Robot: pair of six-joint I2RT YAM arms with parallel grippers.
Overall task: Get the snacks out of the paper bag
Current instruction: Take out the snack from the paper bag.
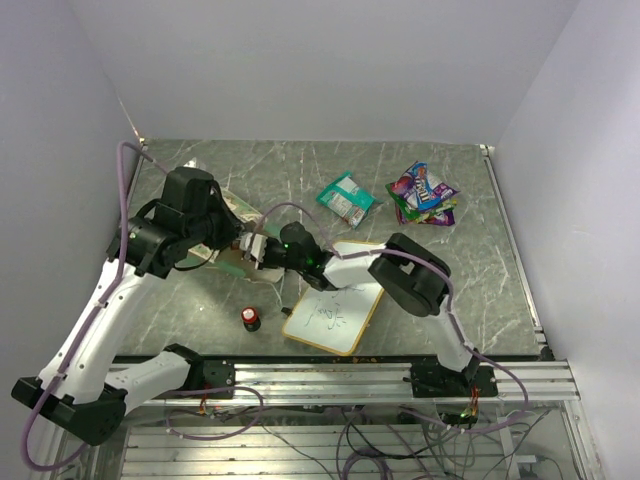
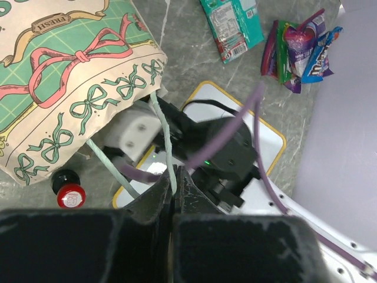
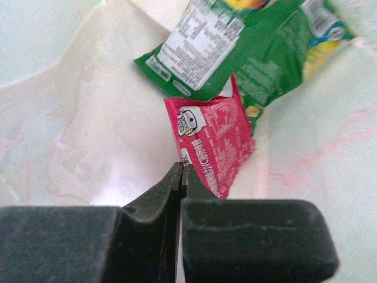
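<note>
Partly done: 1 green-and-white packet (image 1: 347,199) and a multicoloured pile (image 1: 422,194) lie on the table (image 1: 470,285), outside the paper bag (image 2: 70,76). Inside it, the right gripper (image 3: 181,171) pinches a pink-red packet (image 3: 215,138) beside a green packet (image 3: 235,53); the left gripper (image 2: 172,187) clamps the bag's string handle (image 2: 160,124).

The paper bag (image 1: 236,208), green with pink and green bows above a cream band, lies on its side near the left edge of the desk (image 1: 500,300), one pale string handle (image 2: 162,127) drawn taut. Inside it, a pink-red packet (image 3: 215,144) overlaps a green packet (image 3: 235,53). Near the far edge lies a green-and-white packet (image 1: 347,198). Toward the far right corner sits a blue-purple heap (image 1: 423,194).
</note>
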